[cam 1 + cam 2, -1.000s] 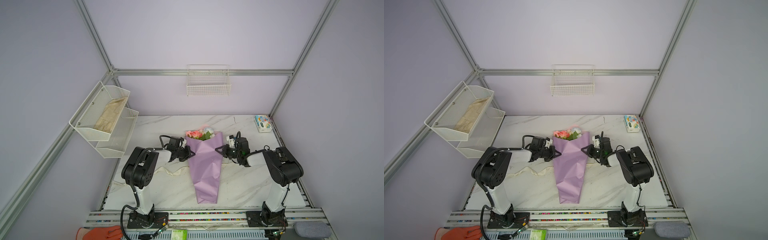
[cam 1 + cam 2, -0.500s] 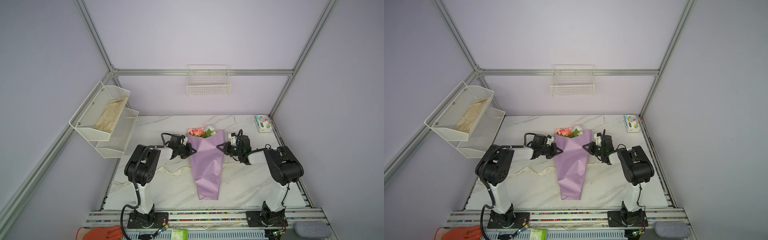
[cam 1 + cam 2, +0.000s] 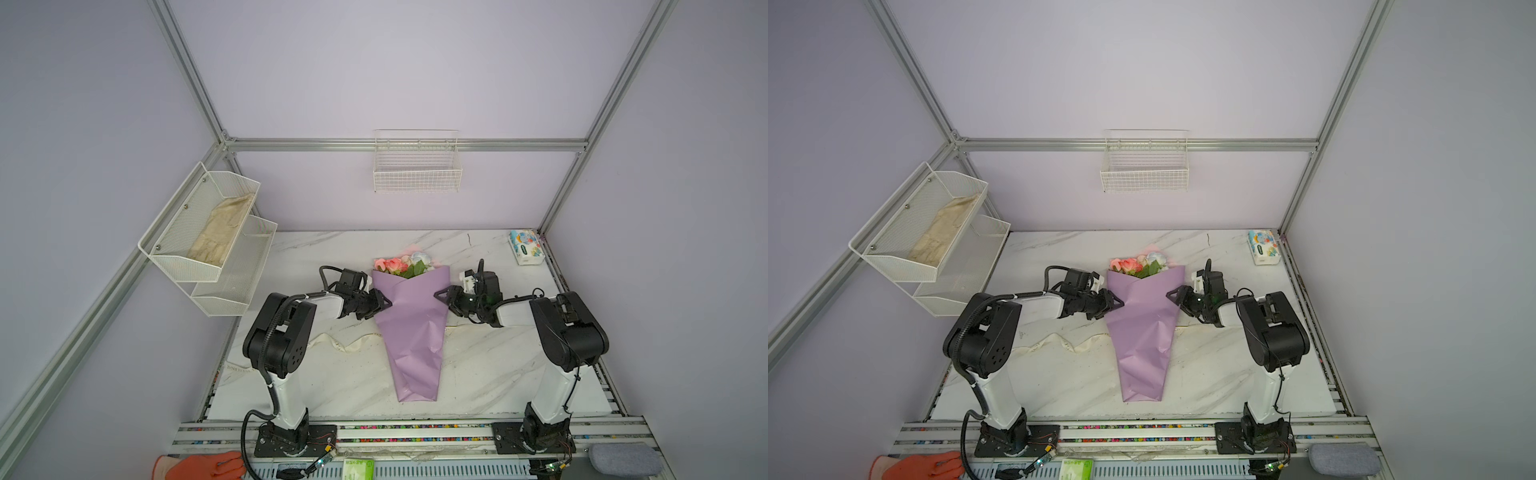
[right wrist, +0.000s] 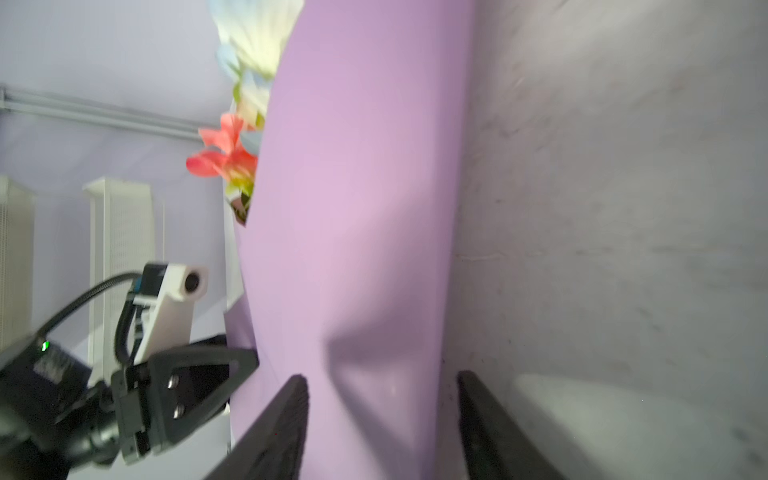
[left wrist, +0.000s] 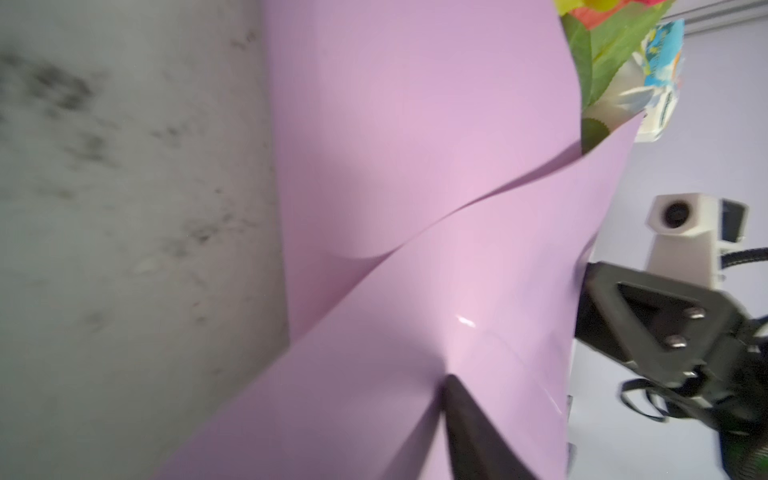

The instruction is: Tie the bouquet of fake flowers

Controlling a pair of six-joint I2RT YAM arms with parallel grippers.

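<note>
The bouquet of fake flowers [image 3: 411, 332] [image 3: 1142, 328] lies flat mid-table, wrapped in a lilac paper cone, with its pink, white and pale blue blooms [image 3: 401, 266] at the far end. My left gripper [image 3: 384, 305] [image 3: 1117, 305] stands at the cone's left edge. In the left wrist view one finger [image 5: 469, 432] rests on the paper [image 5: 415, 166], set off to the side like an open jaw, and the other finger is hidden under the paper. My right gripper [image 3: 440, 297] [image 4: 380, 415] is open, its fingers astride the cone's right edge [image 4: 353, 208].
A cream ribbon [image 3: 340, 343] trails across the marble left of the cone. A tissue pack [image 3: 525, 247] sits at the back right corner. A wire basket [image 3: 417, 166] hangs on the back wall. A white mesh rack [image 3: 208, 241] is on the left wall.
Both grippers have opened and let go of the lilac paper edges that they pinched. The arms and the cone stay about where they were.
</note>
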